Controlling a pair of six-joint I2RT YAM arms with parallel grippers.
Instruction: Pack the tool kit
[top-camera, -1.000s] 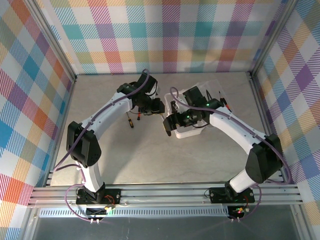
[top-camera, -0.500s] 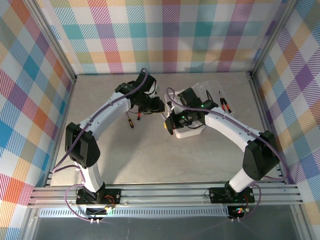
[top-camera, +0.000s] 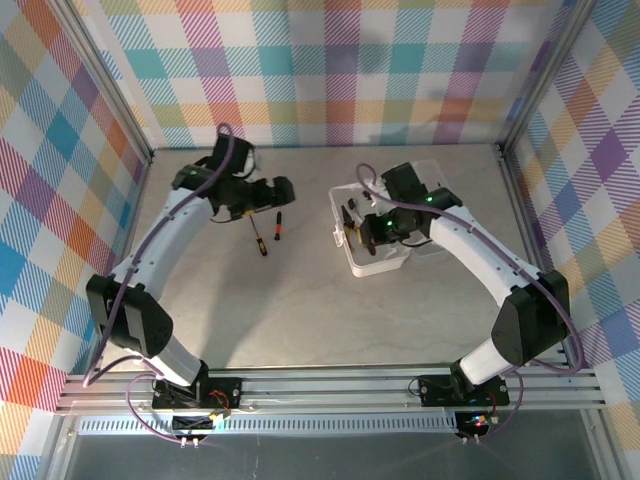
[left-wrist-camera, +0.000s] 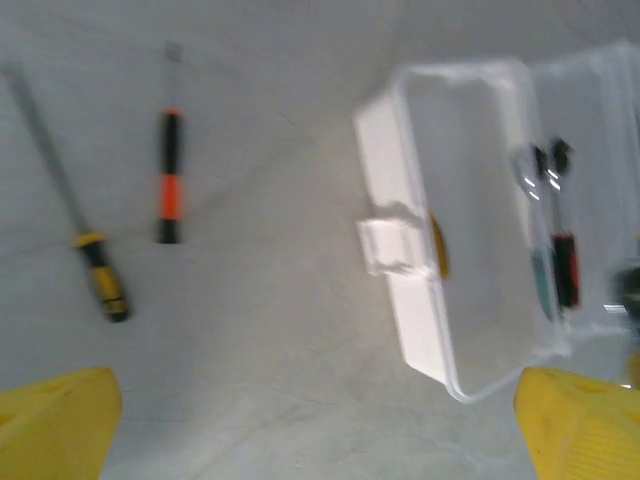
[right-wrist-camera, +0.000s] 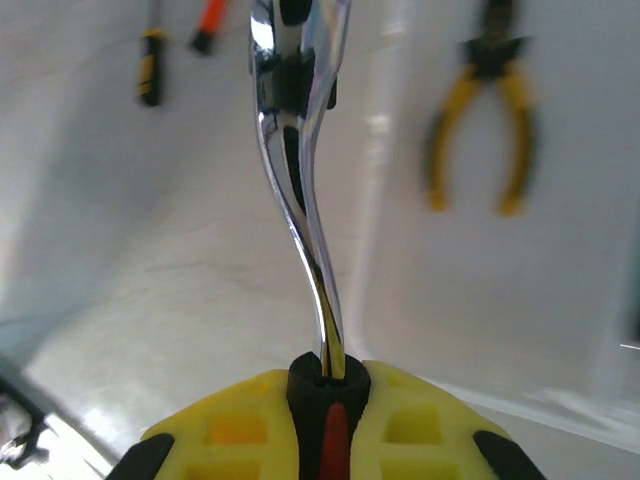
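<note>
The right gripper (top-camera: 362, 228) was pinched shut on the red-and-black handle of a chrome-headed tool (right-wrist-camera: 295, 180). The tool stuck out ahead of the yellow pads (right-wrist-camera: 420, 425), above the left half of the open case (top-camera: 378, 268). The left gripper (top-camera: 283, 190) was spread wide and held nothing, its fingertips (left-wrist-camera: 55, 420) far apart. It hovered left of the case, toward the far edge of the table (top-camera: 300, 320).

The translucent white case sat right of the table's middle, nearer the far edge, with its lid (top-camera: 440, 175) thrown back to the right. The yellow-handled pliers (right-wrist-camera: 480, 120) already lay on its floor. At least one red-handled tool (left-wrist-camera: 565, 270) lay along the hinge side, though I could not tell whether it was in the tray or on the lid.

By my reading the packing was roughly half done. The held tool was not yet set down. Two screwdrivers lay loose on the table left of the case, one yellow-and-black (top-camera: 260, 240) and one red-and-black (top-camera: 278, 225). The lid had yet to be closed.

No brand, label or writing could be read on anything.
</note>
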